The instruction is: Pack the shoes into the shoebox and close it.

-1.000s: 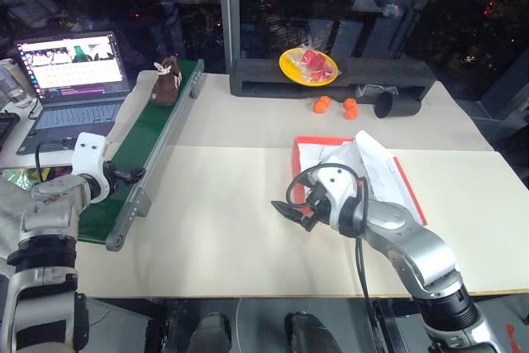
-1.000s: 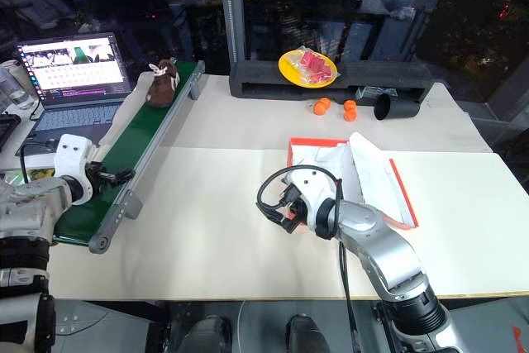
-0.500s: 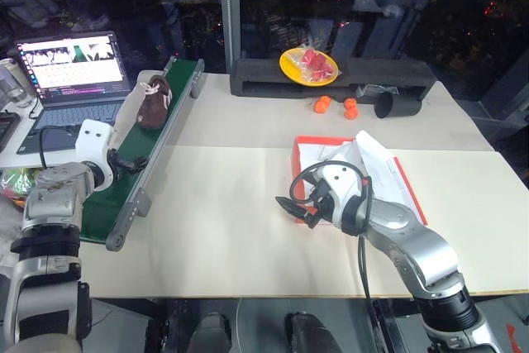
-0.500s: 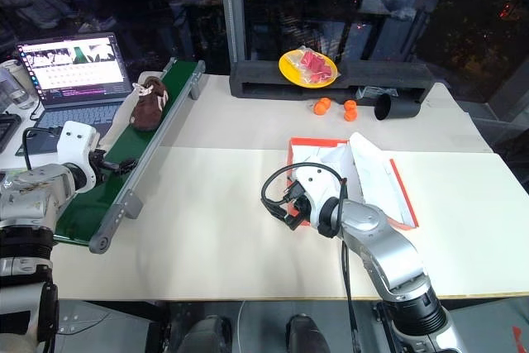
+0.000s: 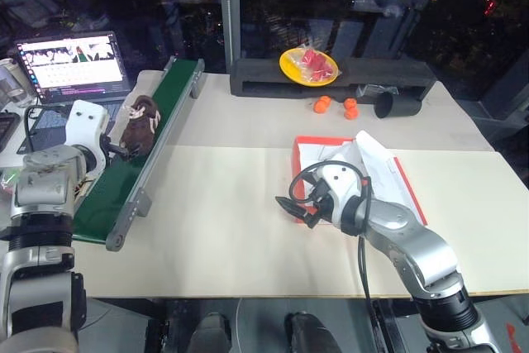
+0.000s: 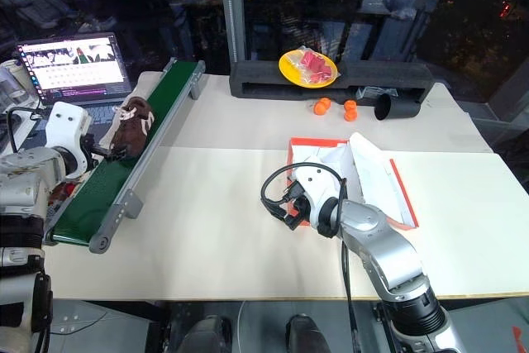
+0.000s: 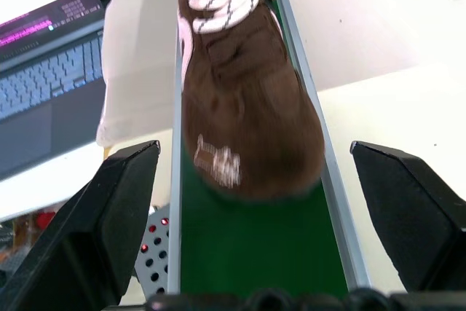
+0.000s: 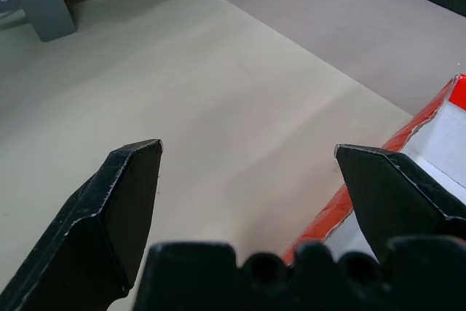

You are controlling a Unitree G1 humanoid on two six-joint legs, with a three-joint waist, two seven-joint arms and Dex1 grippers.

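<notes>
- Left end effector (image 7: 247, 202) has its black fingers spread wide, empty, with the brown shoe (image 7: 244, 107) lying between them on the green conveyor belt (image 5: 124, 175), toe toward the wrist.
- Since a second ago the shoe has travelled down the belt from its far end to just in front of the left end effector, and the left arm has lifted a little.
- Right end effector (image 8: 251, 202) is also wide open and holds nothing; it hovers low over the tabletop (image 5: 223, 204) at the 9 o'clock edge of the red shoebox (image 5: 417, 200), unchanged.
- Shoebox lies open at 3 o'clock, white paper (image 5: 347, 159) inside.
- Right forearm reaches in from 5 o'clock, wrist bent toward 9 o'clock.
</notes>
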